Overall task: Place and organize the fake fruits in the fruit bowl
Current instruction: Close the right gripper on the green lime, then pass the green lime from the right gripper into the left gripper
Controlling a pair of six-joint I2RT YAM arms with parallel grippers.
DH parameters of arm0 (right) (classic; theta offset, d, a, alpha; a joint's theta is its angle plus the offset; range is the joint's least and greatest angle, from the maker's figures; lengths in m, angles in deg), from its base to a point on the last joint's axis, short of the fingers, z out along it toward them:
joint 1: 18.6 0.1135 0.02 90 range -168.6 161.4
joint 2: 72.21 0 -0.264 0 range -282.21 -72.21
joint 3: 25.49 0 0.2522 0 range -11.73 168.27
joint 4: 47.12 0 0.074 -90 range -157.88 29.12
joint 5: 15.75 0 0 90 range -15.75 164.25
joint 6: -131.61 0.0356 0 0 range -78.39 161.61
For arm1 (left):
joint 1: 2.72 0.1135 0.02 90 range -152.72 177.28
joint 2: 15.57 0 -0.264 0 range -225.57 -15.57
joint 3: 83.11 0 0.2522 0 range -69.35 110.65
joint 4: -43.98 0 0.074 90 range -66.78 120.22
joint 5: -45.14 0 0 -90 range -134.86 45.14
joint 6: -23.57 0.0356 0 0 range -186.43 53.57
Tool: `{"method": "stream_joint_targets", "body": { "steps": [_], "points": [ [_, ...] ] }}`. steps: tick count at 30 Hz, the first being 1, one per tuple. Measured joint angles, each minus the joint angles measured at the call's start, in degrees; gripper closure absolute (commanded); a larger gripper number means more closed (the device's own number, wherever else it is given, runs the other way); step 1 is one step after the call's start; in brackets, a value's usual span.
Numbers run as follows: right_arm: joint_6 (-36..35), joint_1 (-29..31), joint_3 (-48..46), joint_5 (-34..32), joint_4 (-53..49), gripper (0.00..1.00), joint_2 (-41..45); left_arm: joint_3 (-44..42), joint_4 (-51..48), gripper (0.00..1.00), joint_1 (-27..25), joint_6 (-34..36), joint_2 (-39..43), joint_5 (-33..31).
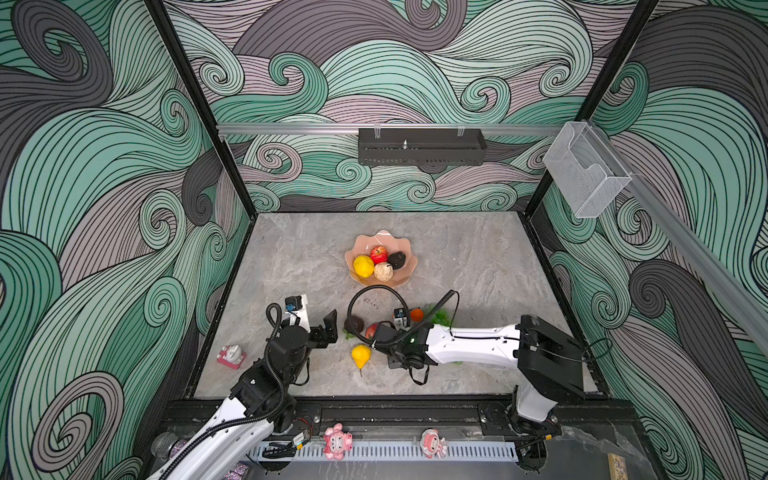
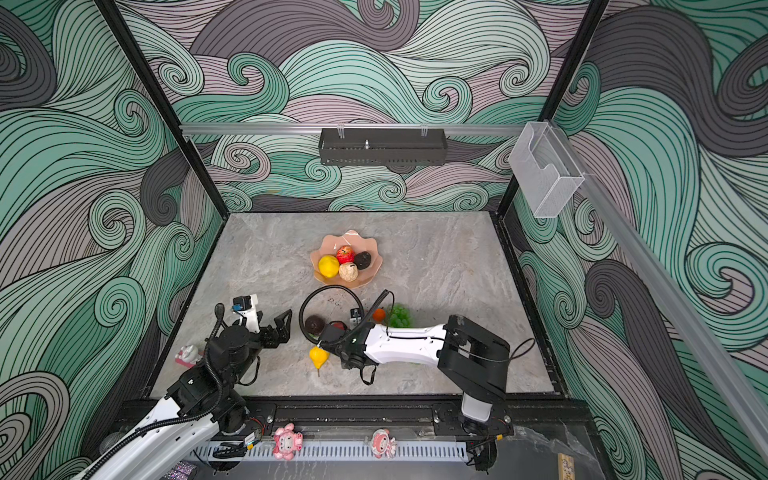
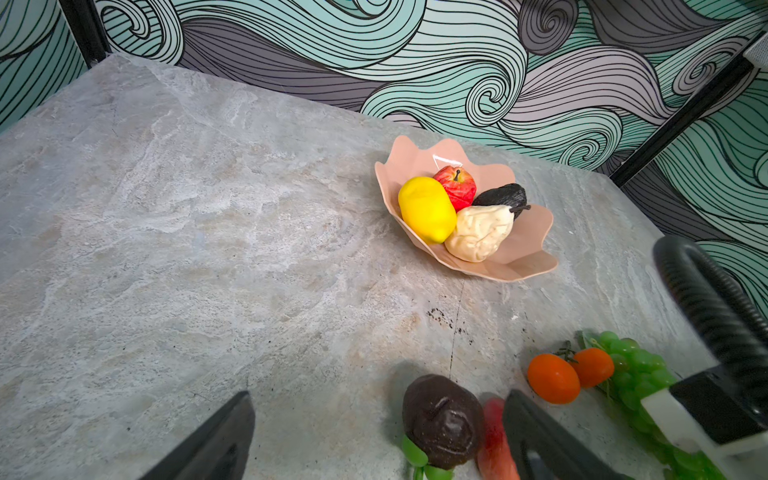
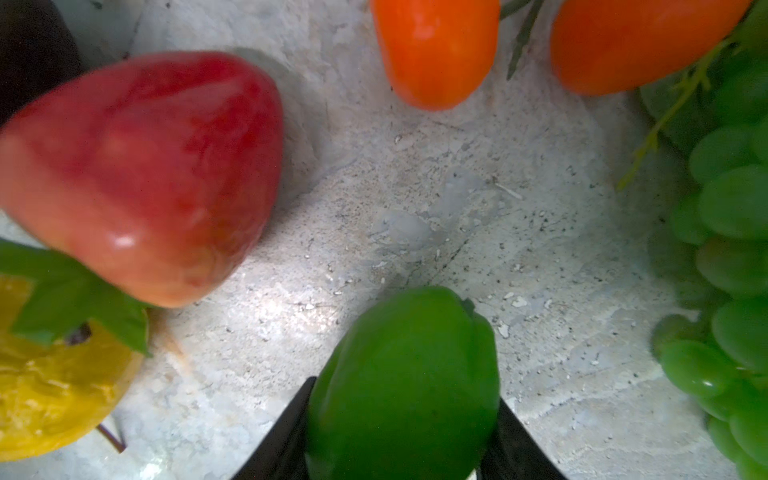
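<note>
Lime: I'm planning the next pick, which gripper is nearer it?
Right. The right gripper straddles the lime; the left gripper hangs apart, beside the dark fruit.

My left arm [image 1: 232, 432] reaches forward, and the left end effector [image 1: 330, 329] has its jaws wide apart with nothing between them. My right arm [image 1: 469, 345] lies stretched almost level. The right end effector [image 4: 407, 390] presses its fingers [image 4: 291, 432] against both sides of a green fruit [image 4: 407, 353].
</note>
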Motion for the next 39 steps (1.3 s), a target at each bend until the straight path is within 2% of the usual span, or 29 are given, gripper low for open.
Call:
{"method": "stream_joint_targets", "body": {
  "steps": [6, 12, 16, 22, 30, 39],
  "points": [
    [-3.7, 0.2, -4.9, -1.3, 3.7, 0.52, 9.3, 0.3, 1.4, 0.04, 0.0, -3.2, -7.4, 5.0],
    [-11.2, 0.2, -12.8, -1.2, 14.4, 0.56, 18.4, 4.3, 2.2, 0.04, 0.0, -8.7, -14.6, 15.5],
    [-16.4, 0.2, -15.6, -0.9, 21.3, 0.59, 19.4, 8.1, 4.4, 0.05, 0.0, -11.7, -18.8, 24.0],
    [-23.3, 0.2, -18.0, -0.9, 31.1, 0.56, 19.6, 13.2, 6.6, 0.08, -0.1, -16.7, -27.4, 34.6],
    [-28.9, 0.2, -21.3, -0.9, 41.7, 0.58, 20.2, 16.7, 6.3, 0.15, -1.2, -18.6, -33.4, 41.7],
    [-31.5, 0.2, -23.9, -2.2, 48.1, 0.58, 22.0, 18.6, 6.1, 0.25, -2.4, -19.4, -37.1, 45.2]
  ]
}}
